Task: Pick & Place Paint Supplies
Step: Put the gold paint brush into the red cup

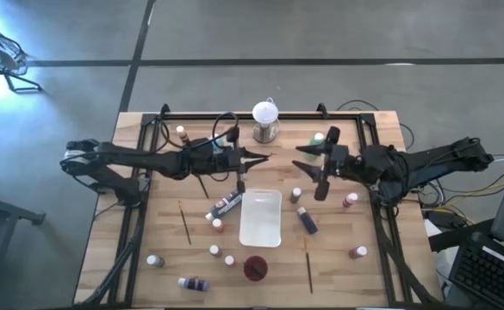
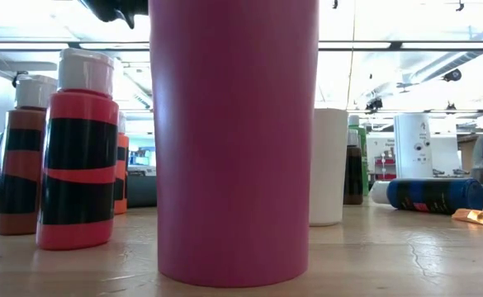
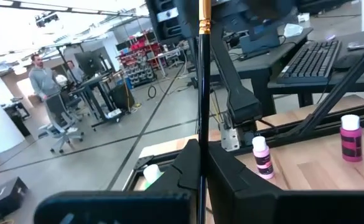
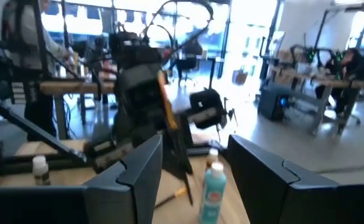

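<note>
Over the middle of the table, my left gripper (image 1: 256, 158) points level toward the right edge, shut on a thin brush (image 1: 239, 178) (image 3: 202, 93). My right gripper (image 1: 310, 168) (image 4: 194, 180) faces it from the right, open, with nothing between its fingers. Beyond its fingers the right wrist view shows the left gripper with the brush (image 4: 169, 118) and a teal bottle (image 4: 213, 186) standing on the table. Small white-capped paint bottles (image 1: 223, 205) (image 1: 307, 220) stand or lie around the white tray (image 1: 261, 217). Three more brushes (image 1: 184, 222) (image 1: 309, 269) lie flat on the wood. My left gripper pinches the brush's shaft (image 3: 201, 146) between its two fingers. The fingers come level from the table's left and lie across the brush. The brush is lifted clear of the table, and one end points almost straight down.
A dark red cup (image 1: 255, 269) (image 2: 233, 140) stands at the near edge below the tray. A white globe on a metal base (image 1: 265, 120) stands at the far edge. Bottles (image 2: 78, 157) (image 3: 259, 155) dot both sides. Cables run along the far rim.
</note>
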Tool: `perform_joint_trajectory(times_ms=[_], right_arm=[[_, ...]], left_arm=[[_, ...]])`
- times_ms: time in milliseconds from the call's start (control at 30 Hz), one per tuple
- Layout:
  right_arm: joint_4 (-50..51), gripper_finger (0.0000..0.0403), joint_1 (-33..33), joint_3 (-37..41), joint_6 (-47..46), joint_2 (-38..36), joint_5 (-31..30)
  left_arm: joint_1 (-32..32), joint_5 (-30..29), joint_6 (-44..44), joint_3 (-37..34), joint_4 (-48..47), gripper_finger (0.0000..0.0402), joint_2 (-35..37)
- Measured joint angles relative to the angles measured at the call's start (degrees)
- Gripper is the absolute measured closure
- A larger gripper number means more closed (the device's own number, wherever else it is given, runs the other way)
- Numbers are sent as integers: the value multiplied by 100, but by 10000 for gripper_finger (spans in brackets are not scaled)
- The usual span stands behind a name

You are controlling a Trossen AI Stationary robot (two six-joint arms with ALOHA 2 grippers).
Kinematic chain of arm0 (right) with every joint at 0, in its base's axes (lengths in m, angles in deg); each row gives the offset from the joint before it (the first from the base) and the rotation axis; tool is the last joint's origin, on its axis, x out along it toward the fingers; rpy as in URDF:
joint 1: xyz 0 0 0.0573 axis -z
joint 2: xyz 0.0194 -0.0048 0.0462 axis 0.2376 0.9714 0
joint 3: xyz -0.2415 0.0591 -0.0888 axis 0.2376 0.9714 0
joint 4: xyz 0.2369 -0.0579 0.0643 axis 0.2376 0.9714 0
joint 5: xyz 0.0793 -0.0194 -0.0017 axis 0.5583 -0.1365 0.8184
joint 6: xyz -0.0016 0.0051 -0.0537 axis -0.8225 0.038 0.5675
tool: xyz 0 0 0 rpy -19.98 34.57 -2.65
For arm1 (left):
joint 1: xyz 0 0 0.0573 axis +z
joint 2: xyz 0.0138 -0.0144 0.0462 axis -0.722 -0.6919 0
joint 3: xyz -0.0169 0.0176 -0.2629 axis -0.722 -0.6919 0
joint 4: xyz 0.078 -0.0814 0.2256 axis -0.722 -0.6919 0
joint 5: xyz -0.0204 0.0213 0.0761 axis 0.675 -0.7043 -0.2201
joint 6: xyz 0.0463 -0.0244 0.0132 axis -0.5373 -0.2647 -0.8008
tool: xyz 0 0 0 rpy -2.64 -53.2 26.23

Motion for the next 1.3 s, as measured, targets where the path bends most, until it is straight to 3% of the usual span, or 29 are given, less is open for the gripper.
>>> perform_joint_trajectory(times_ms=[700, 967, 1133, 1300], right_arm=[[-477, 268, 264, -874, 579, 1251, 250], [-477, 320, 289, -1015, 769, 1497, 233], [-457, 384, 297, -997, 934, 1461, 220], [-137, 394, 291, -991, 919, 1250, 221]], left_arm=[[0, 77, 229, 9, -106, 390, -2], [0, 96, 234, 9, -137, 390, -3], [0, 95, 237, 9, -240, 390, -2], [0, 94, 378, 9, -283, 382, -1]])
